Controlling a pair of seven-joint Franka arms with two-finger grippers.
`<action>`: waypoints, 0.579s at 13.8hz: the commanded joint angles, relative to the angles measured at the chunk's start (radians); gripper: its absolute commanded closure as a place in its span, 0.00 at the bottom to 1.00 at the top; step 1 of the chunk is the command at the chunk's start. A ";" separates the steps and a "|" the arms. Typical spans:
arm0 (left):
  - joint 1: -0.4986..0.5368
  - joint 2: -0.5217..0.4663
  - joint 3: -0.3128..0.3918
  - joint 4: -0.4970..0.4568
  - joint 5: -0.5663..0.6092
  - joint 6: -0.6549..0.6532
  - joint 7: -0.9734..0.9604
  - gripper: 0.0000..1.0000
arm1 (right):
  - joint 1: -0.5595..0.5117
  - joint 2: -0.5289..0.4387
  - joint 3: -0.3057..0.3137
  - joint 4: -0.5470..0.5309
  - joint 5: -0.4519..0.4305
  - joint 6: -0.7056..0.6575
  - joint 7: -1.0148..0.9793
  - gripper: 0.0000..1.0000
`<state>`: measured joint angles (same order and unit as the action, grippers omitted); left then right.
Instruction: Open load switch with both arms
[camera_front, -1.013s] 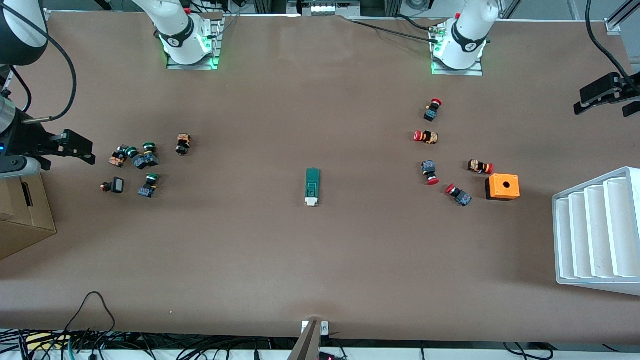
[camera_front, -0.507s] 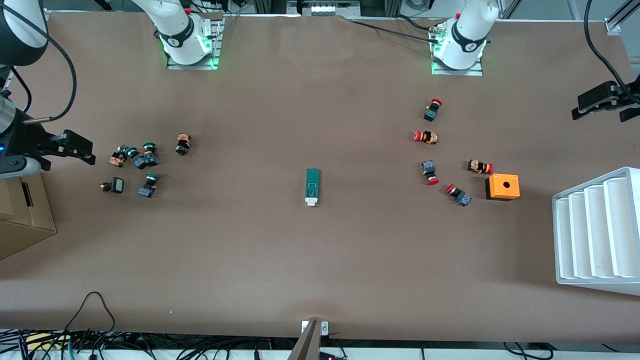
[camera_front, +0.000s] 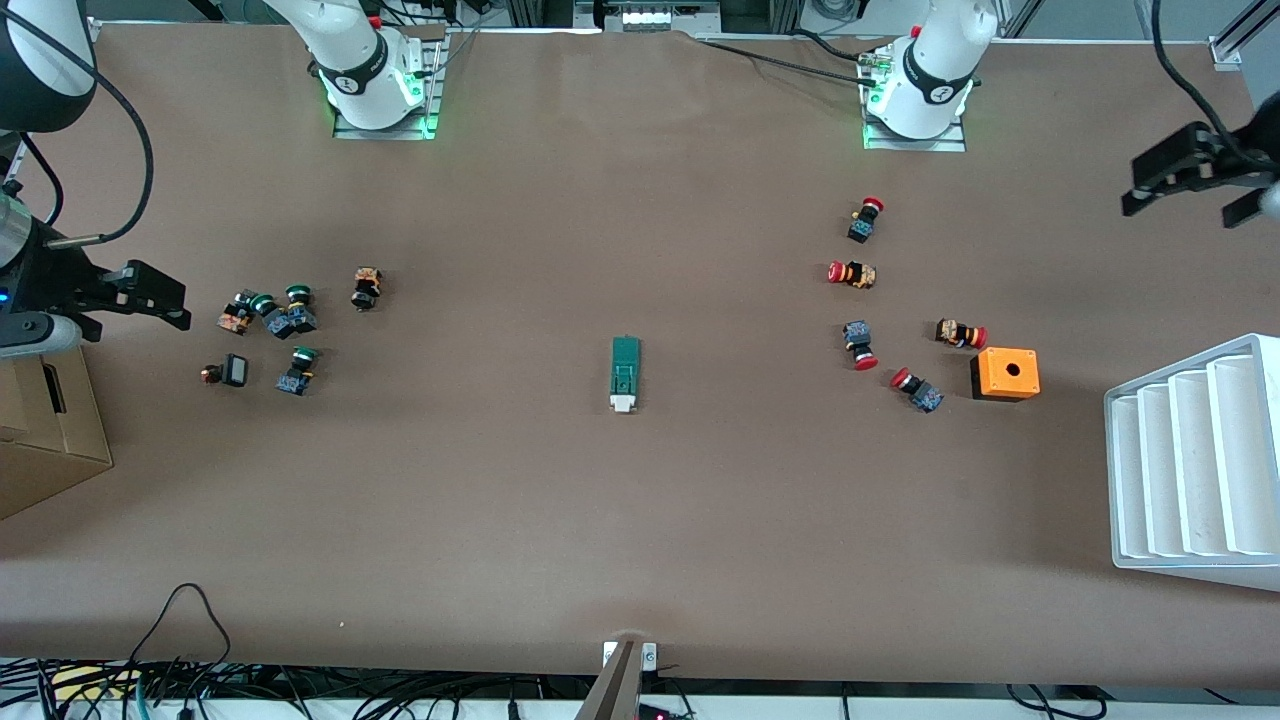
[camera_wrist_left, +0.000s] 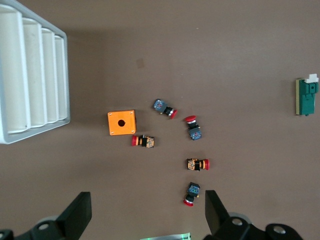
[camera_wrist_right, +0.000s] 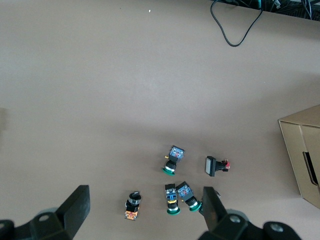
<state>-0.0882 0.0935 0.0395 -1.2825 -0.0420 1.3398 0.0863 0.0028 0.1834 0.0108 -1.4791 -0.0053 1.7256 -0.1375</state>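
The switch (camera_front: 625, 374) is lying mid-table, white tab toward the front camera, well apart from both grippers. The right gripper (camera_front: 150, 295) is hanging wide and empty above the green buttons (camera_front: 285, 318) at its end of the table. The left gripper (camera_front: 1190, 180) is hovering wide and empty at its own end, above the red buttons (camera_front: 860, 275).

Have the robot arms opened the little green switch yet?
Not yet. The load switch lies untouched mid-table, its white tab on. Nothing is in hand: the left gripper is open in the air at the left arm's end of the table, the right gripper open beside the green buttons. Reaching, gripping and pulling it open are all left.
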 joint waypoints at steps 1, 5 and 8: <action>-0.008 0.038 -0.061 0.009 0.010 0.024 0.009 0.00 | 0.000 -0.009 0.003 -0.007 -0.001 0.006 0.007 0.00; -0.015 0.144 -0.107 -0.003 0.010 0.027 0.021 0.00 | -0.001 -0.009 0.001 -0.007 -0.001 0.006 0.007 0.00; -0.039 0.178 -0.127 -0.003 0.023 0.032 0.021 0.00 | -0.001 -0.009 0.001 -0.007 0.001 0.008 0.007 0.00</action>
<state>-0.1085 0.2635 -0.0794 -1.2956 -0.0408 1.3740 0.0877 0.0026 0.1841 0.0106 -1.4792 -0.0053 1.7261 -0.1375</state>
